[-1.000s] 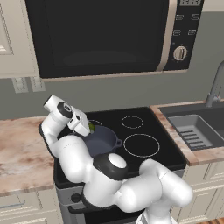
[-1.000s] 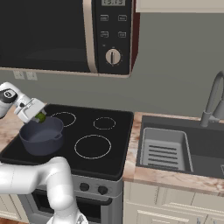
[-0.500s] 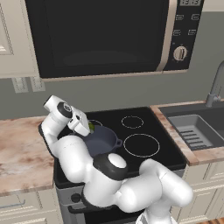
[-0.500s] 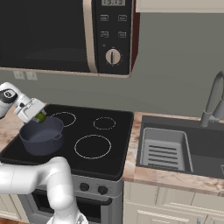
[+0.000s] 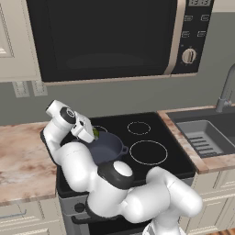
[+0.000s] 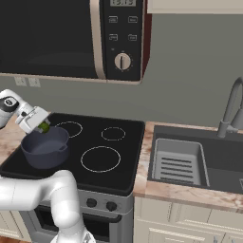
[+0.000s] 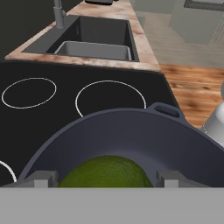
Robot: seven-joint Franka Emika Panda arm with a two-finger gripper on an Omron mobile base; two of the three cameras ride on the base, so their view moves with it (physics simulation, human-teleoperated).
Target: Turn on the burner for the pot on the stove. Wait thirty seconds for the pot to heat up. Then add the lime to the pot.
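Hanging over pot [image 7: 127, 140] rim: lime [image 7: 105, 171].

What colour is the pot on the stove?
Dark grey-blue; the pot shows best in the right base view.

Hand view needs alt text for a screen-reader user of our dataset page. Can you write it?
A dark green lime sits between the fingertips of the gripper, just above the open dark grey-blue pot. The pot stands on a black glass stove marked with white rings. Beyond it are a stone counter and a sink.
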